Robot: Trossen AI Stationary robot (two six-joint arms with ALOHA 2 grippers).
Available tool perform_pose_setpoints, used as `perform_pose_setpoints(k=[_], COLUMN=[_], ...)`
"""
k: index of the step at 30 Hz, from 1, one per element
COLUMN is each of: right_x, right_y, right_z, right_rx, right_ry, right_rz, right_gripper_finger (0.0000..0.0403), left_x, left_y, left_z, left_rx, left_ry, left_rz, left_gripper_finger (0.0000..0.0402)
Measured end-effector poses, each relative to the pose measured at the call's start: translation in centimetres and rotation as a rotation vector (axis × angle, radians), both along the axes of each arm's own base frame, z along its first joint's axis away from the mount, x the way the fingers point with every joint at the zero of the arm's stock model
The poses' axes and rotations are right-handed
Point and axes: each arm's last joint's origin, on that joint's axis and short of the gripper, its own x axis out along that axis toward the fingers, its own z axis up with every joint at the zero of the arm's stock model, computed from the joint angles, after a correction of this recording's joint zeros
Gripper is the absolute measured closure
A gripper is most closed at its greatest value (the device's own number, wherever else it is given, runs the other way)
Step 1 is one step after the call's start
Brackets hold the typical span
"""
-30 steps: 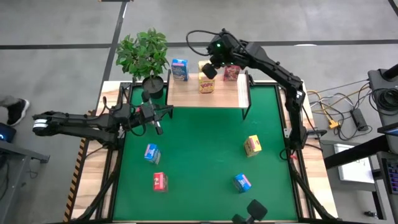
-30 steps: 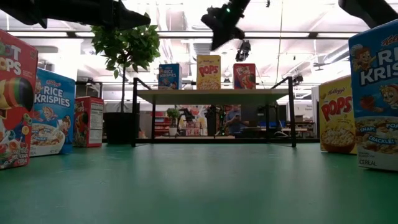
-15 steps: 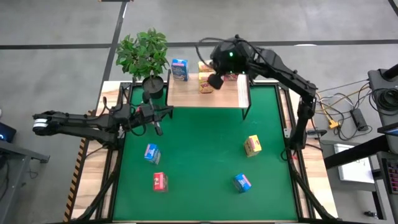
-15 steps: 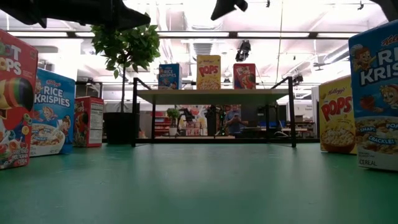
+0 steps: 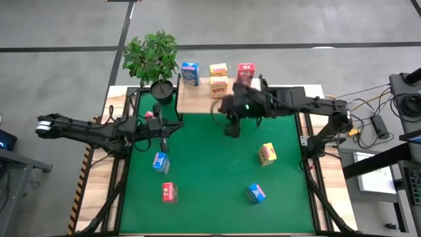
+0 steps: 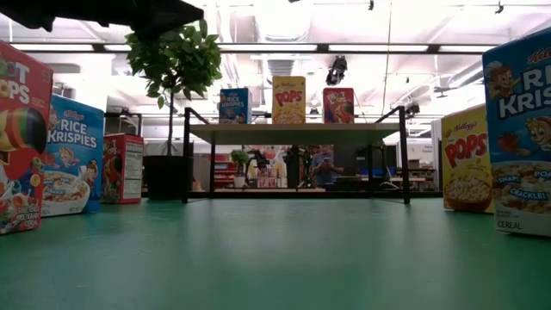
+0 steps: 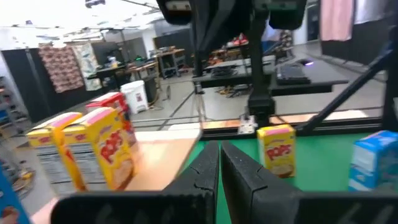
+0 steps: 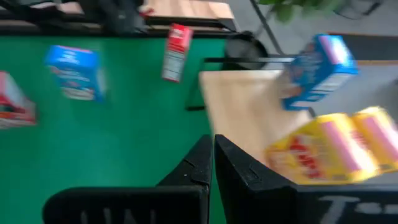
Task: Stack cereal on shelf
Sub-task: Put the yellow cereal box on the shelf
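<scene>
1. Two arms over the mat. My right arm reaches in from the right edge, folded low, its right gripper [image 5: 231, 131] hanging over the green mat [image 5: 210, 171] just in front of the shelf [image 5: 197, 102]; fingers pressed together, nothing held.
2. Left arm stretches in from the left edge, left gripper [image 5: 165, 130] above the mat's left part, near the shelf's left leg; fingers together, empty.
3. On the shelf: blue box [image 5: 190, 74], two yellow boxes [image 5: 218, 80] one behind the other, red box [image 5: 245, 72].
4. On the mat: blue box by the left gripper [image 5: 160, 162], red box nearer me [image 5: 168, 192], yellow box [image 5: 266, 154] and another blue box [image 5: 256, 193] on the right side, all apart from the right gripper.
5. Small red box [image 5: 148, 115] sits beside the left gripper, by the potted plant [image 5: 152, 56].
</scene>
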Motion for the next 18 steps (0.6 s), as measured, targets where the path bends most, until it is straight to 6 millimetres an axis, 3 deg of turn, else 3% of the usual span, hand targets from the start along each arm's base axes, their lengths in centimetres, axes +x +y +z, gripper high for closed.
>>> perform_pose_setpoints(k=[8, 18], right_x=[-2.6, -7.2], right_y=[3.6, 3.7], right_z=[-4.4, -10.1], right_rx=[0.171, 0.411], right_ry=[0.047, 0.288], right_rz=[-0.043, -0.366], right_gripper_finger=[0.0394, 0.0394], left_x=[-0.4, -0.3], left_y=[-2.1, -2.7], left_z=[0.0, -0.2], left_rx=[-0.037, -0.043], left_ry=[0.003, 0.016], left_rz=[-0.119, -0.150], left_gripper_finger=[0.0402, 0.0402])
